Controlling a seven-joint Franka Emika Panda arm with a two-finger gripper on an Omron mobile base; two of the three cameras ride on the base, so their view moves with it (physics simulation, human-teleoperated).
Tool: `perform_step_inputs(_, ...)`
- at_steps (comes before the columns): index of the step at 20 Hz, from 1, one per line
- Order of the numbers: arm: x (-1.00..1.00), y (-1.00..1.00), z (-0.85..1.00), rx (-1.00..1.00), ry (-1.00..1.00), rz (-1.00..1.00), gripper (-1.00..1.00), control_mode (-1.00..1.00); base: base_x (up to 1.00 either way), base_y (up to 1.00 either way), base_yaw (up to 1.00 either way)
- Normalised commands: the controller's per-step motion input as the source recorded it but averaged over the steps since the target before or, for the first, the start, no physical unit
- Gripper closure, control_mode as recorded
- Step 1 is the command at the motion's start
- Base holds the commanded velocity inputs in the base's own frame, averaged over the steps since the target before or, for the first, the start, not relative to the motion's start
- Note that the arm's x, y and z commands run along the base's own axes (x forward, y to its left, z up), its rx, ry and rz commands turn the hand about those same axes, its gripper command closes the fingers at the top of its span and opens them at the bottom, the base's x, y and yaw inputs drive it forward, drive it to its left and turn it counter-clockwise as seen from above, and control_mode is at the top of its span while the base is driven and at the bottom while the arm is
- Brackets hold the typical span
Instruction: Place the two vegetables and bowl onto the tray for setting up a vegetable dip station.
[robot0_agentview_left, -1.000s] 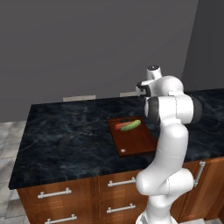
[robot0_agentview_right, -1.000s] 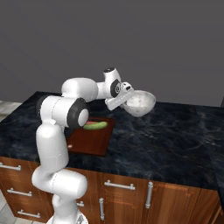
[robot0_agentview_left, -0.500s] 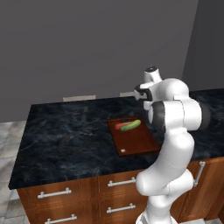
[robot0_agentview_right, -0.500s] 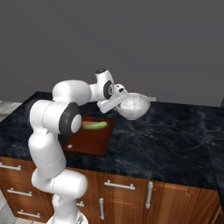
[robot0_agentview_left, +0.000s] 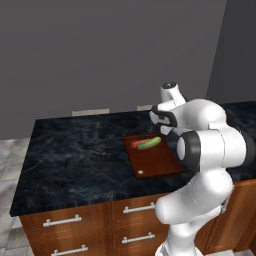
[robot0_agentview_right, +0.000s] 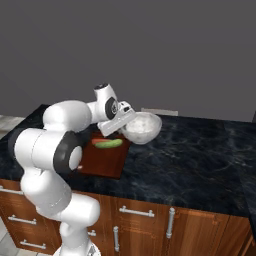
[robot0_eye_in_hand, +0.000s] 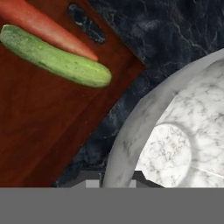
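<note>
My gripper (robot0_agentview_right: 121, 123) is shut on the rim of a white marbled bowl (robot0_agentview_right: 142, 128) and holds it above the counter, just right of the tray (robot0_agentview_right: 102, 163). The hand view puts the bowl (robot0_eye_in_hand: 175, 144) close up beside the tray (robot0_eye_in_hand: 39, 127), with my gripper (robot0_eye_in_hand: 114, 180) clamped on its near rim. On the reddish-brown tray (robot0_agentview_left: 156, 161) a green cucumber (robot0_agentview_left: 149, 144) and an orange-red carrot (robot0_agentview_left: 138, 143) lie side by side near the handle slot (robot0_eye_in_hand: 87, 24). The cucumber (robot0_eye_in_hand: 57, 59) and carrot (robot0_eye_in_hand: 43, 26) touch along their length.
The black marble counter (robot0_agentview_right: 200, 160) stretches wide to the right of the tray, and more of the counter (robot0_agentview_left: 75, 155) lies to its left. A grey wall runs along the back. Wooden drawers with metal handles (robot0_agentview_left: 62, 221) sit below the front edge.
The arm has swung left and a little down, carrying the bowl from over the open counter to the tray's right edge. The vegetables have not moved.
</note>
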Motion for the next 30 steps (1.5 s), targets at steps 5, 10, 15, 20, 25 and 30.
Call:
perform_step_inputs(5, -0.53, 0.54, 0.00, 0.00, 0.02, 0.01, 1.00, -1.00, 0.00, 0.00, 0.00)
perform_step_inputs(10, -0.41, 0.57, 0.00, 0.00, 0.07, 0.03, 1.00, -1.00, 0.00, 0.00, 0.00)
perform_step_inputs(15, -0.31, 0.55, -0.03, 0.00, 0.08, 0.02, 1.00, -1.00, 0.00, 0.00, 0.00)
perform_step_inputs(20, -0.14, 0.56, -0.19, -0.01, 0.04, 0.03, 1.00, -1.00, 0.00, 0.00, 0.00)
perform_step_inputs(25, -0.02, 0.50, -0.31, 0.00, 0.00, 0.04, 1.00, -1.00, 0.00, 0.00, 0.00)
perform_step_inputs(30, -0.01, 0.44, -0.19, 0.00, 0.00, 0.02, 1.00, -1.00, 0.00, 0.00, 0.00)
